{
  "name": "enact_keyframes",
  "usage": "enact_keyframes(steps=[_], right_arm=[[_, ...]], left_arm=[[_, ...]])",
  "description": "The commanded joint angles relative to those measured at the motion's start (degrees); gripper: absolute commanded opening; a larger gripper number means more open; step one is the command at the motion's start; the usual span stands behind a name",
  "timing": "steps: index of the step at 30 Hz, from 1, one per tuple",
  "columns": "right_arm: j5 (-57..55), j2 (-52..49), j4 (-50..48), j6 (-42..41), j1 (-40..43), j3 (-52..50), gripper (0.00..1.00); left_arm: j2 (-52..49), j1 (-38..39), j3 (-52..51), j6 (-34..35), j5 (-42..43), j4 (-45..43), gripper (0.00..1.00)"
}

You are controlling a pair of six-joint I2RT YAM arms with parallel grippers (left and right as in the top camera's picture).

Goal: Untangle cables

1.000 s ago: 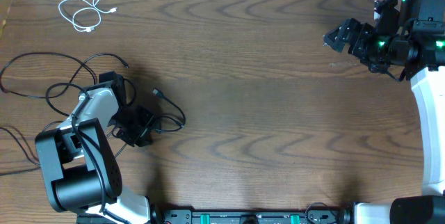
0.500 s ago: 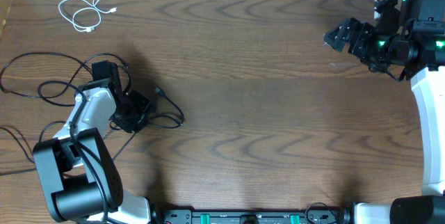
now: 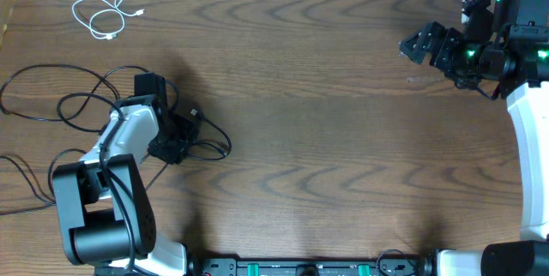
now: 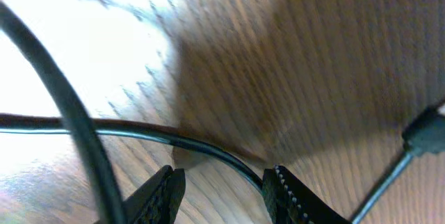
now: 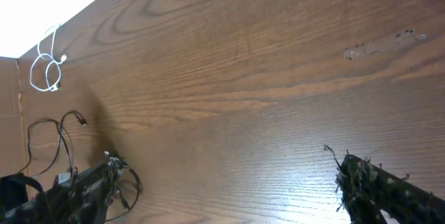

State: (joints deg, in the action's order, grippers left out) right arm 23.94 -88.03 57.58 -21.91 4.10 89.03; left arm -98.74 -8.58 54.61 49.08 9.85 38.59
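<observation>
Left pincer (image 4: pixel 222 182): we log it partly parted, low over the bench (image 3: pixel 326 130) near the left edge. One black cable (image 4: pixel 139 131) runs into the gap and meets one finger (image 4: pixel 285 195), with nothing clamped on it.
Black cables (image 3: pixel 81 105): a loose tangle by the left edge, lying around that pincer.
White cable (image 3: pixel 107 16): coiled at the far left corner, well apart from the tangle.
Right pincer (image 3: pixel 420 45): we log it spread wide and empty, near the far right corner.
</observation>
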Motion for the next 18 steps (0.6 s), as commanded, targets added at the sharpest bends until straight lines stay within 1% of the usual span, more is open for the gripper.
enact_keyframes(steps=[1, 8, 12, 14, 18], right_arm=[[-0.04, -0.07, 0.07, 0.57, -0.46, -0.24, 0.99], [-0.02, -0.07, 0.31, 0.57, -0.46, -0.24, 0.99], [-0.02, -0.07, 0.46, 0.57, -0.46, -0.24, 0.99], [-0.02, -0.07, 0.76, 0.57, -0.46, -0.24, 0.99], [-0.04, -0.07, 1.64, 0.59, -0.46, -0.24, 0.99]], left_arm=[[-1.51, 0.15, -1.29, 2.89, -3.52, 0.31, 0.43], [-1.88, 0.15, -3.04, 2.91, -3.61, 1.22, 0.43], [-1.90, 0.15, -3.41, 2.89, -5.14, 1.92, 0.42], [-1.88, 0.15, -3.41, 2.89, -5.18, 3.28, 0.36], [-1.88, 0.13, -3.41, 2.89, -5.22, 6.21, 0.36]])
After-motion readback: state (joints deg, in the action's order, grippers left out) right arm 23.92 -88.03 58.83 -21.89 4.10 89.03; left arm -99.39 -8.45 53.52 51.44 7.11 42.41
